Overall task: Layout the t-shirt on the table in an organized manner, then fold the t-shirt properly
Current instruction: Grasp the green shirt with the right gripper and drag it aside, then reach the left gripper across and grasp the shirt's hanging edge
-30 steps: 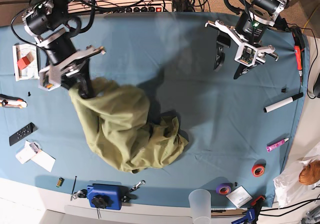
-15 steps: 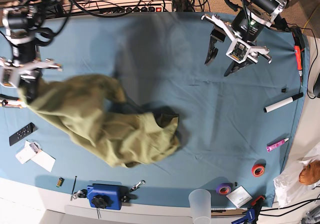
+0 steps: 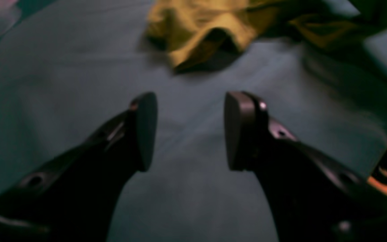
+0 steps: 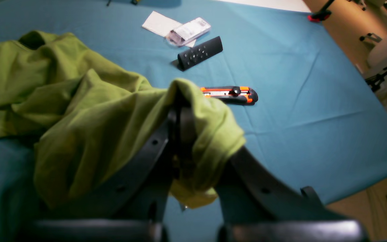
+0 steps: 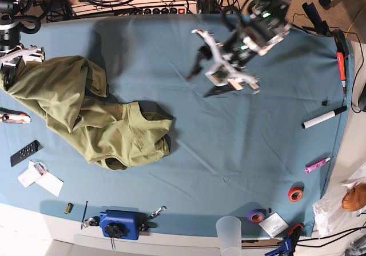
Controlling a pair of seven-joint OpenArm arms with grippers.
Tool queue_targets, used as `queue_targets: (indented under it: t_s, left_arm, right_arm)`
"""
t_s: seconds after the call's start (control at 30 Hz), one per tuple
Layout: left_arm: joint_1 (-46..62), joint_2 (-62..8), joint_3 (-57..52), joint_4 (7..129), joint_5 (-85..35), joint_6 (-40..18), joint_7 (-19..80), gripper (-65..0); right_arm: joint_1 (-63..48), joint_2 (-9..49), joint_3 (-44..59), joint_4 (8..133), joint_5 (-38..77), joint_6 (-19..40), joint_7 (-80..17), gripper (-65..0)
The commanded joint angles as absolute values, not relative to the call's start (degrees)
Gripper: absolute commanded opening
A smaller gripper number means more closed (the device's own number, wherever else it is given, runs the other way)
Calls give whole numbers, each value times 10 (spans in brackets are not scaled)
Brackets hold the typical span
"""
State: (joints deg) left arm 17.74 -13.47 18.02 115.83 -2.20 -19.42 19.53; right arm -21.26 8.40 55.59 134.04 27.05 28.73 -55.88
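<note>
The olive-green t-shirt (image 5: pixel 97 122) lies crumpled and stretched across the left part of the blue table (image 5: pixel 257 147). My right gripper (image 5: pixel 10 67) is at the far left and holds one end of the shirt lifted. In the right wrist view its jaws (image 4: pixel 180 114) are shut on a fold of the t-shirt (image 4: pixel 79 101), which drapes over both fingers. My left gripper (image 5: pixel 201 84) hangs blurred over the table's middle, right of the shirt. The left wrist view shows this gripper (image 3: pixel 190 131) open and empty above bare cloth, with the t-shirt (image 3: pixel 207 30) ahead of it.
An orange box cutter (image 4: pixel 230 94), a black remote (image 4: pixel 200 52) and a paper with a plastic packet (image 4: pixel 183 28) lie near the shirt's left end. A blue device (image 5: pixel 119 224) and a plastic cup (image 5: pixel 229 233) stand at the near edge. A marker (image 5: pixel 323 118) and tape rolls (image 5: pixel 295 194) lie at the right.
My right gripper has pulled the t-shirt leftward and toward the far edge, stretching it out. The left arm has swung from the far right toward the table's middle, still open.
</note>
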Motion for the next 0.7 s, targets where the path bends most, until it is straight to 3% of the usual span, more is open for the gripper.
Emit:
queue_targets:
  t_s: [0.0, 0.2, 0.4, 0.57, 0.67]
  left_arm:
    - [164, -133, 202, 1162, -25, -196, 180, -341]
    - [87, -93, 312, 1133, 61, -157, 180, -341]
    - [-8, -63, 383, 1015, 145, -153, 179, -341]
    - [-81, -57, 411, 905, 201, -73, 172, -341]
    - [-115, -55, 411, 860, 202, -56, 154, -341]
  right_arm:
    - [-213, 92, 559, 1350, 276, 286, -545, -650]
    - [-213, 85, 559, 1350, 274, 286, -555, -650]
    - [-213, 61, 559, 1350, 274, 286, -555, -650]
    - [-213, 60, 559, 1350, 274, 286, -555, -650]
    - [-213, 60, 559, 1350, 274, 286, -555, -650]
